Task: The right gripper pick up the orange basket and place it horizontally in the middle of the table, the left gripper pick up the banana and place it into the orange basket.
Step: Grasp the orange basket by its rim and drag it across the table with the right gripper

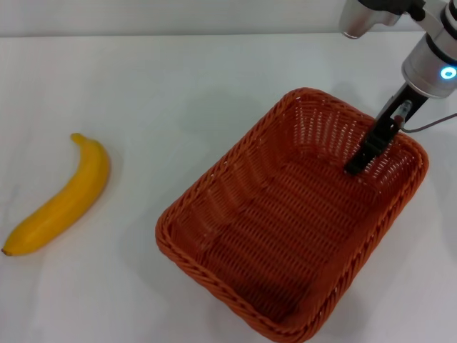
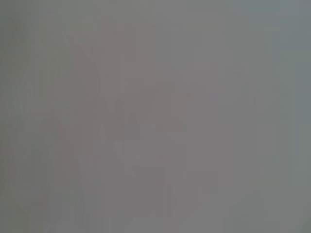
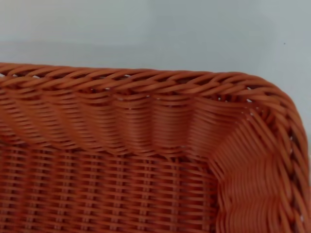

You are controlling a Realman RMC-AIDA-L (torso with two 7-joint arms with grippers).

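The orange basket [image 1: 207, 187] lies at an angle on the right half of the white table [image 1: 157, 86], and nothing is inside it. My right gripper [image 1: 360, 163] reaches down from the upper right, over the far right rim, and sits against the inside of that wall. The right wrist view shows the basket's [image 3: 146, 121] braided rim and one rounded corner from close up. The yellow banana [image 1: 64, 196] rests at the left of the table, well away from the basket. My left gripper is out of view, and the left wrist view is plain grey.
Bare white tabletop lies between the banana and the basket and across the back of the table. The basket's near corner reaches the bottom edge of the head view. A thin cable [image 1: 432, 121] hangs beside the right wrist.
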